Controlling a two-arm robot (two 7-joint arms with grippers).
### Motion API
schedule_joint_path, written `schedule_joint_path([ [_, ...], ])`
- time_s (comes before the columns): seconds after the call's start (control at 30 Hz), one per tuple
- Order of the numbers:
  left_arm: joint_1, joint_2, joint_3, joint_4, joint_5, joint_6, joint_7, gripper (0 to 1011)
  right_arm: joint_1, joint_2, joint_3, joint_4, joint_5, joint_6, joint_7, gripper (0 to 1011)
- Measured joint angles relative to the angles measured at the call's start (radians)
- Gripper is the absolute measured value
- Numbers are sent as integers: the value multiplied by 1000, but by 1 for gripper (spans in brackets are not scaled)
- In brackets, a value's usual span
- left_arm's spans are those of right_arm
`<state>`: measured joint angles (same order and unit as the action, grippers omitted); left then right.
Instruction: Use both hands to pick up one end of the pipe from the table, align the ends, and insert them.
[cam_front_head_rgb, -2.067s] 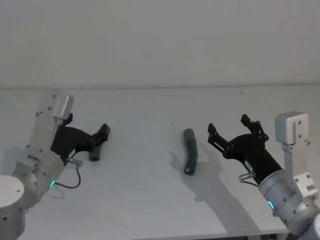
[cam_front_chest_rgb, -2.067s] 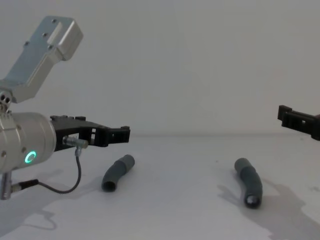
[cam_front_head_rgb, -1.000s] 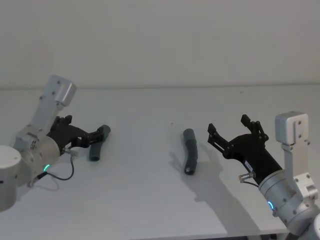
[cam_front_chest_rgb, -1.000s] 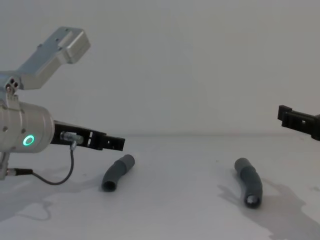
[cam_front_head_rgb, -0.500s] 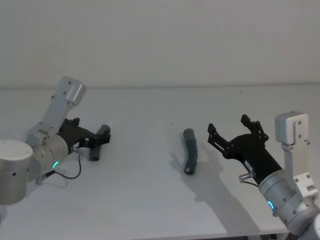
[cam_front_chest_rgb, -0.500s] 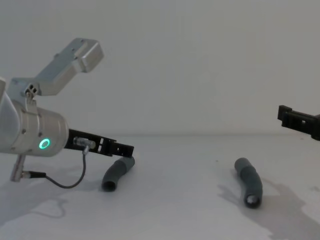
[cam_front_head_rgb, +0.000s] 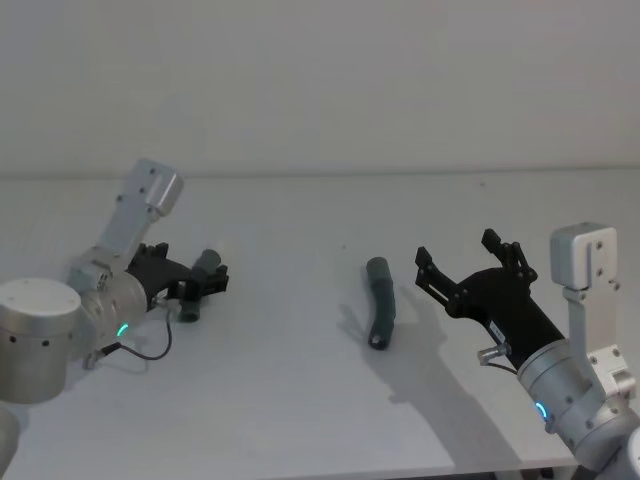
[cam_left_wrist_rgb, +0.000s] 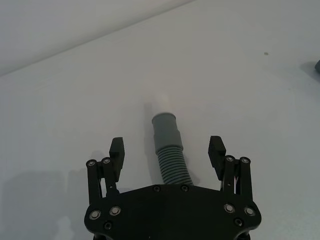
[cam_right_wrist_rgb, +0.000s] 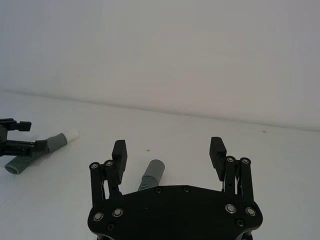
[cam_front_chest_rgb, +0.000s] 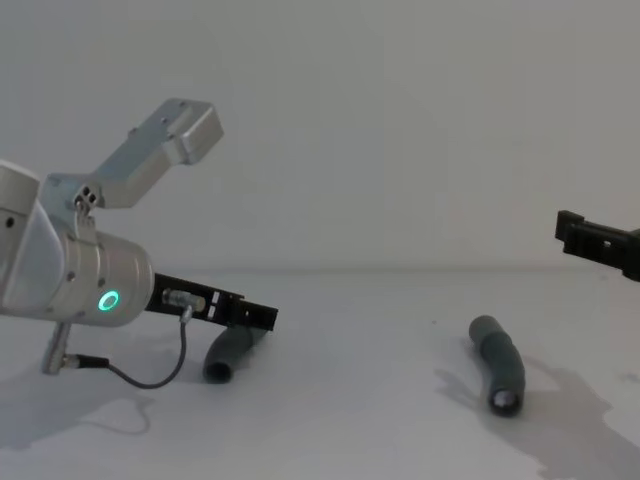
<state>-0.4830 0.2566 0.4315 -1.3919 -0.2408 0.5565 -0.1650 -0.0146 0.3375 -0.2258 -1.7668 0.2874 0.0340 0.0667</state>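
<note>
Your left claw (cam_left_wrist_rgb: 167, 146) is open, its jaws standing either side of the white-tipped piece (cam_left_wrist_rgb: 169, 159), which lies on the bench (cam_front_head_rgb: 300, 400). The claw is lined up over the ribbed middle, so the white tip (cam_left_wrist_rgb: 161, 103) points clear ahead, ready for insertion. Nothing is gripped yet; closing looks like the next move. Your right claw (cam_front_head_rgb: 456, 250) hangs open above the bench, near the other piece (cam_front_head_rgb: 380, 302) but apart from it, seemingly waiting its turn.

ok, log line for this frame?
left gripper: open, straddling white-tipped piece | right gripper: open, raised beside grey piece | both pieces on table | nothing held
</note>
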Motion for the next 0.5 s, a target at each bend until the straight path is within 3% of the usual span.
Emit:
schedule_joint_path([
  [0.5, -30, -32, 7, 78, 12, -16, -15, 1002, 0, 0, 0, 0, 0, 0, 0, 1002],
])
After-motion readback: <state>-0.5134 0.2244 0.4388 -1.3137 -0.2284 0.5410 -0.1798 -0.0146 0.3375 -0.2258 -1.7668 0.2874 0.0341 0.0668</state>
